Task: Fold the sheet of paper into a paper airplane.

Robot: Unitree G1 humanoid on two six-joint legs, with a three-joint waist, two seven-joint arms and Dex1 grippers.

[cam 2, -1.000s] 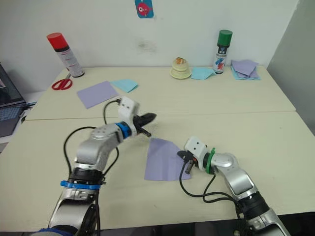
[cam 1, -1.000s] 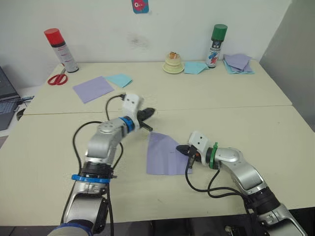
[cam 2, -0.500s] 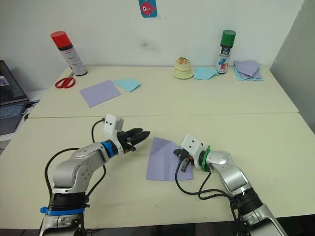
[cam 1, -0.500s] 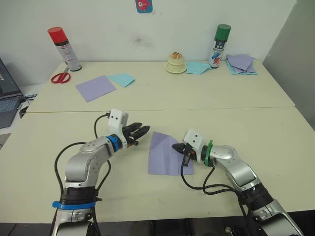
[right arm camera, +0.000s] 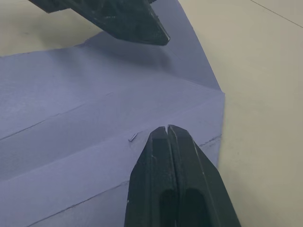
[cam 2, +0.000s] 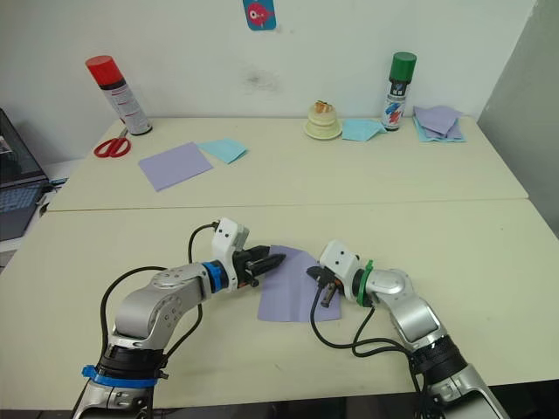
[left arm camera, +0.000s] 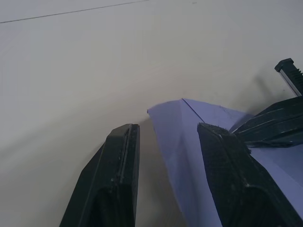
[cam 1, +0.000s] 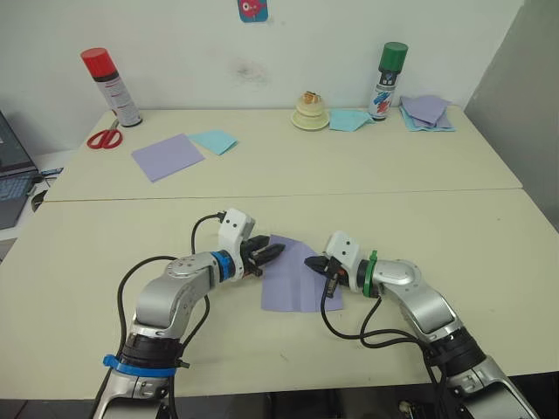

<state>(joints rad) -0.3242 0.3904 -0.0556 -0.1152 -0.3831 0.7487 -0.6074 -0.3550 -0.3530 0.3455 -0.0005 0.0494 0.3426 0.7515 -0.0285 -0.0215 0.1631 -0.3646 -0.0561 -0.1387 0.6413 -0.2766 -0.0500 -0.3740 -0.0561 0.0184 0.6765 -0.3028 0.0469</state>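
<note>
Two risks: sheet of paper [cam 1: 295, 282] sliding or creasing crooked if left gripper [cam 1: 272, 251] is pushing the raised corner while pinned at just one point.
sheet: lying flat mid-table, nose corner at 12 o'clock.
left jaws: standing apart, straddling that corner, not clamping.
right gripper [cam 1: 313, 262]: jaws together, tips pressing on the sheet at its 3 o'clock side.

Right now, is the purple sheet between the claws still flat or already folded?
Partly folded, not yet an airplane: the sheet of paper shows creases and one turned-in corner. The shut right claw presses it; the open left claw straddles its corner.
</note>
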